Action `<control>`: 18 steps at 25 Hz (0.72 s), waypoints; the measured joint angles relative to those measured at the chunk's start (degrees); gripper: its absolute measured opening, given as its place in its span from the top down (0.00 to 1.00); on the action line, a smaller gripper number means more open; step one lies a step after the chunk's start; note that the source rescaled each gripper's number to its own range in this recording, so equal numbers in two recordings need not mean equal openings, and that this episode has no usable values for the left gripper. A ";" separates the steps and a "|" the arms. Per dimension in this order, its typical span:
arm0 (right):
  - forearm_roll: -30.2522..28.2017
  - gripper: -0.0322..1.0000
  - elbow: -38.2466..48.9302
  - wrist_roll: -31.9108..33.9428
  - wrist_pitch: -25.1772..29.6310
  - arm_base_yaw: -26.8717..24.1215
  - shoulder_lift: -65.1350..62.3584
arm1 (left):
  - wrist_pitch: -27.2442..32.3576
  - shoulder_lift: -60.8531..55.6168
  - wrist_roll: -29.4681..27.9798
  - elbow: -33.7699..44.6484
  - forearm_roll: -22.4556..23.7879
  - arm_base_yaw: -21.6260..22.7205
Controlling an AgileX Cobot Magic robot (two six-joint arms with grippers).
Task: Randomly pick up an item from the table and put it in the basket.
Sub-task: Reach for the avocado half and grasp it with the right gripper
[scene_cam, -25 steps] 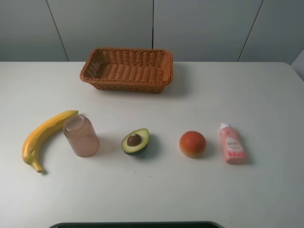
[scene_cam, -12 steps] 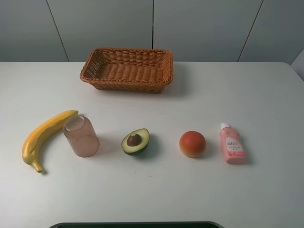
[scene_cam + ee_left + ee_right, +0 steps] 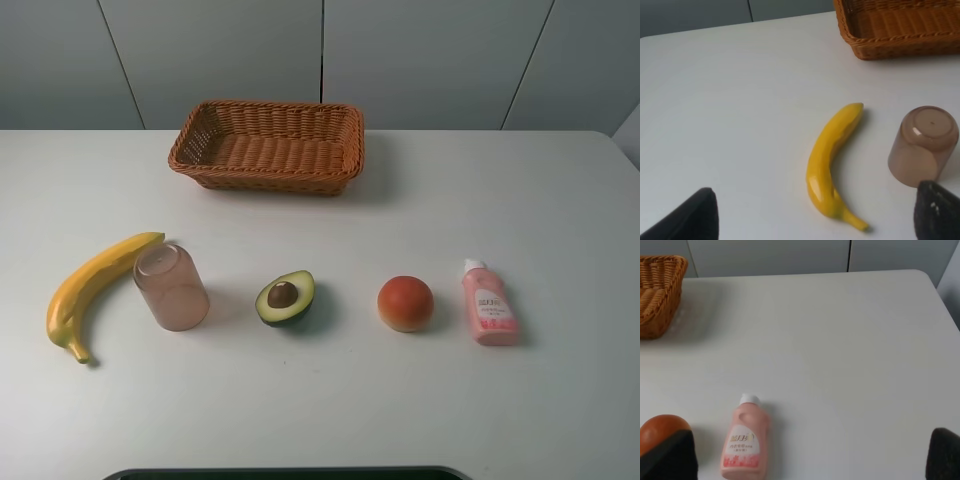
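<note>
The halved avocado (image 3: 285, 298) lies cut side up with its brown pit showing, near the middle of the white table (image 3: 320, 400). The wicker basket (image 3: 268, 145) stands empty at the back, a good way behind it. No arm shows in the exterior high view. My left gripper (image 3: 812, 220) is open above the table's left part, with dark fingertips (image 3: 690, 215) spread wide. My right gripper (image 3: 805, 460) is open above the right part, nothing between its fingertips (image 3: 945, 452). The avocado is out of both wrist views.
A yellow banana (image 3: 92, 288) and an overturned pink cup (image 3: 171, 288) lie left of the avocado. An orange-red fruit (image 3: 405, 302) and a pink bottle (image 3: 488, 303) lie to its right. A dark edge (image 3: 280, 473) runs along the table's front.
</note>
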 joint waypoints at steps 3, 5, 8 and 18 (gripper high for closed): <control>0.00 0.02 0.00 0.00 0.00 0.00 0.00 | 0.00 0.00 0.00 0.00 0.00 0.00; 0.00 0.02 0.00 0.00 0.00 0.00 0.00 | 0.00 0.00 0.00 0.00 0.00 0.00; 0.00 0.02 0.00 0.00 0.00 0.00 0.00 | 0.00 0.00 0.00 0.00 0.00 0.00; 0.00 0.02 0.00 0.00 0.00 0.00 0.00 | 0.00 0.00 0.00 0.00 0.00 0.00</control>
